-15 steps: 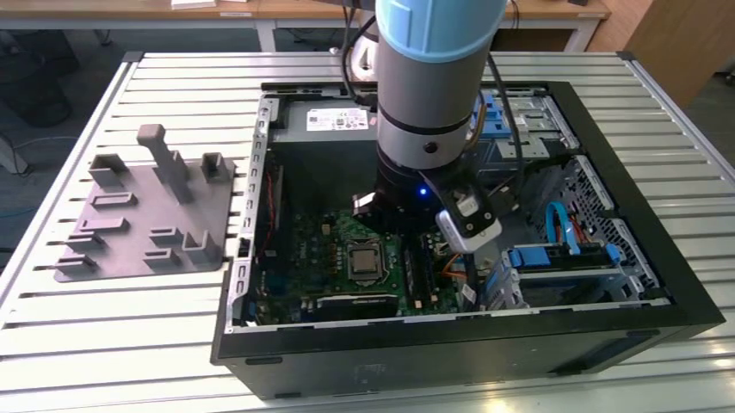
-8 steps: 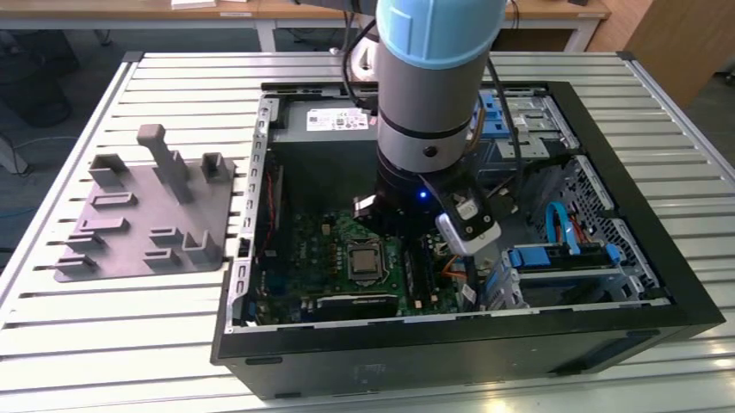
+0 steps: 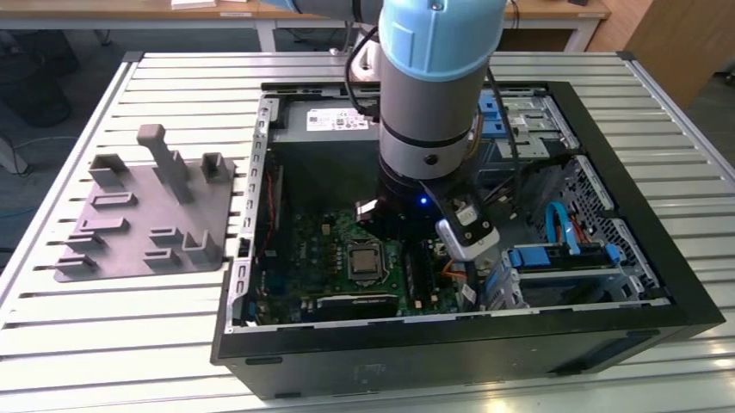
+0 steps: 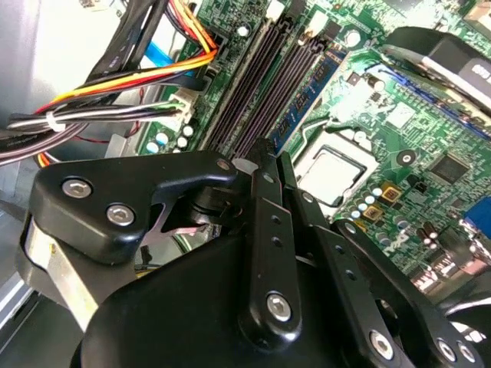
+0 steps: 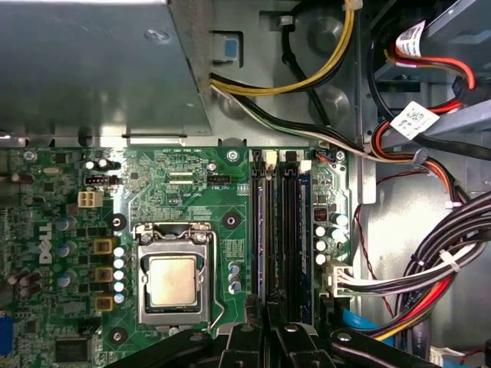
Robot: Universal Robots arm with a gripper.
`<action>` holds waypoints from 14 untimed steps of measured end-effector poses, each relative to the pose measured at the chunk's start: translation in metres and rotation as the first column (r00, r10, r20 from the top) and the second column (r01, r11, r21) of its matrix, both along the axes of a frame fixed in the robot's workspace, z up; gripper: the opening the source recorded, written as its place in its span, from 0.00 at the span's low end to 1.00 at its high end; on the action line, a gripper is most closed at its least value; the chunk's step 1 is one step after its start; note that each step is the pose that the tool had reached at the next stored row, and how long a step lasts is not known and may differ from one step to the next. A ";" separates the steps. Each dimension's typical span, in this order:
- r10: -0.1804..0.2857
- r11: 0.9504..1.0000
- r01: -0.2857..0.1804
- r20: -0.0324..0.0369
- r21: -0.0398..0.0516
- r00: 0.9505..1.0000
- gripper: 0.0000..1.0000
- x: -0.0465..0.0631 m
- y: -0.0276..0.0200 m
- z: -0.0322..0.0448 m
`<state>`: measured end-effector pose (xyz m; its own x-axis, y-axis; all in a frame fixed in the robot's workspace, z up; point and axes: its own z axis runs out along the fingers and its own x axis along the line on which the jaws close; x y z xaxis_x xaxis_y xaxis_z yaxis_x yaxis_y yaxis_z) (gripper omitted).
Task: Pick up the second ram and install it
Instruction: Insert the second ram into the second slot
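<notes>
My gripper (image 4: 261, 157) hangs inside the open computer case, its black fingers (image 4: 265, 230) drawn together just above the row of dark memory slots (image 5: 272, 230) on the green motherboard (image 5: 192, 176). In the first wrist view the gripper (image 5: 268, 318) lines up with the middle slots. One thin memory stick (image 5: 305, 230) with a bluish edge stands upright in the slot nearest the cables, and it also shows as a stick (image 4: 307, 92) beside the fingertips. I cannot tell whether it is the second ram, nor whether anything is pinched between the fingers.
The arm (image 3: 431, 86) reaches down into the black case (image 3: 643, 258). A silver processor socket (image 5: 173, 280) lies beside the slots. Cable bundles (image 5: 430, 276) crowd the other side. The metal power supply box (image 5: 92, 69) stands behind. A grey pegged tray (image 3: 115, 249) lies at the exterior view's left.
</notes>
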<state>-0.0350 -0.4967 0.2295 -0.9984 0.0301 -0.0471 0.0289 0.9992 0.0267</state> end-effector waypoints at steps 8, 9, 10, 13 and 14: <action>-0.012 1.000 0.012 0.000 -0.001 1.000 0.14 0.002 0.0032 -0.0045; -0.012 1.000 0.012 0.000 -0.002 1.000 0.14 0.002 0.0032 -0.0046; -0.012 1.000 0.012 0.000 -0.003 1.000 0.14 0.003 0.0033 -0.0048; -0.014 1.000 0.014 0.000 -0.005 1.000 0.14 0.004 0.0034 -0.0054; -0.015 1.000 0.015 0.000 -0.005 1.000 0.14 0.004 0.0035 -0.0057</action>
<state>-0.0307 -0.4932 0.2238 -0.9979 0.0448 -0.0474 0.0438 0.9988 0.0218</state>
